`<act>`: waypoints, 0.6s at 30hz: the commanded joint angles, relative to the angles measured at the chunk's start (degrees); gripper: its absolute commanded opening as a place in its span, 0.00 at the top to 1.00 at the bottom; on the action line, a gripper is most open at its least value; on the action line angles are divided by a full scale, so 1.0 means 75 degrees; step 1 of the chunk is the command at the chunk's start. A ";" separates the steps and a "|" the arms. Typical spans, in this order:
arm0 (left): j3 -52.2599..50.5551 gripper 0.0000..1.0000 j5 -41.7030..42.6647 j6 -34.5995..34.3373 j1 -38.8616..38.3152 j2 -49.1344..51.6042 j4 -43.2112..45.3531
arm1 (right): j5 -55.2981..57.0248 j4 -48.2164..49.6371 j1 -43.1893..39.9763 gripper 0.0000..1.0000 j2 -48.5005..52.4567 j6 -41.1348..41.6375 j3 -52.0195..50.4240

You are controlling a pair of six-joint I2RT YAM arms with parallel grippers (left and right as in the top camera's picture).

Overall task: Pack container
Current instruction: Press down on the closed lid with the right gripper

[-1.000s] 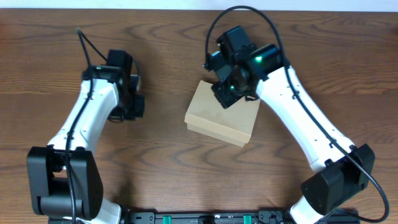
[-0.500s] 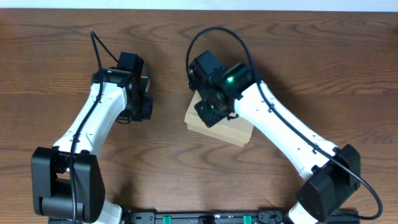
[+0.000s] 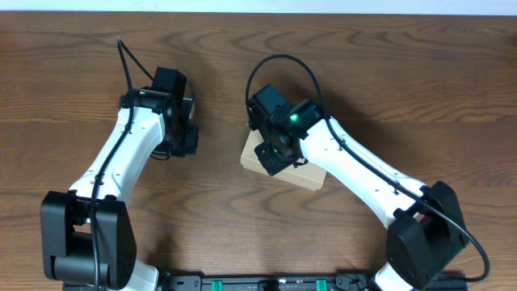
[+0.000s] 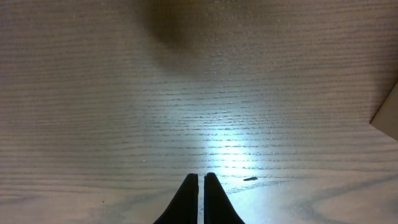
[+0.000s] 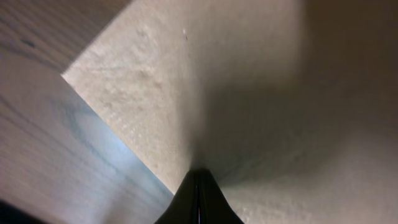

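The container [image 3: 305, 172] is a closed tan cardboard box at the table's middle, mostly covered by my right arm in the overhead view. My right gripper [image 3: 273, 152] is shut and empty, its tips pressed on the box's closed lid near its left edge. The lid fills the right wrist view [image 5: 249, 93], with the shut fingertips [image 5: 198, 175] touching it. My left gripper [image 3: 184, 139] is shut and empty, low over bare wood left of the box. In the left wrist view its tips [image 4: 201, 178] nearly touch, and a box corner [image 4: 388, 115] shows at the right edge.
A small dark speck [image 4: 250, 179] lies on the wooden table [image 3: 404, 81] just right of my left fingertips. The table's far edge [image 3: 258, 11] runs along the top of the overhead view.
My right gripper moved left and down across the box lid to its left part. My left arm shifted right a little, then held still.
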 commanded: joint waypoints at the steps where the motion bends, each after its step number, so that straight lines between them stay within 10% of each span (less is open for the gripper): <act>1: -0.0009 0.94 -0.0055 -0.0023 0.0017 -0.0152 -0.0023 | -0.0029 0.0248 -0.0003 0.99 0.0050 0.0154 -0.0568; 16: -0.0006 0.94 -0.0184 0.0003 0.0254 -0.0627 0.0061 | 0.0458 0.1166 -0.1137 0.98 -0.0772 0.0090 0.0000; 18: -0.0006 0.78 -0.0350 0.0006 0.0396 -0.0793 0.0087 | 0.0717 0.1387 -0.1580 0.88 -0.0988 0.0070 0.0041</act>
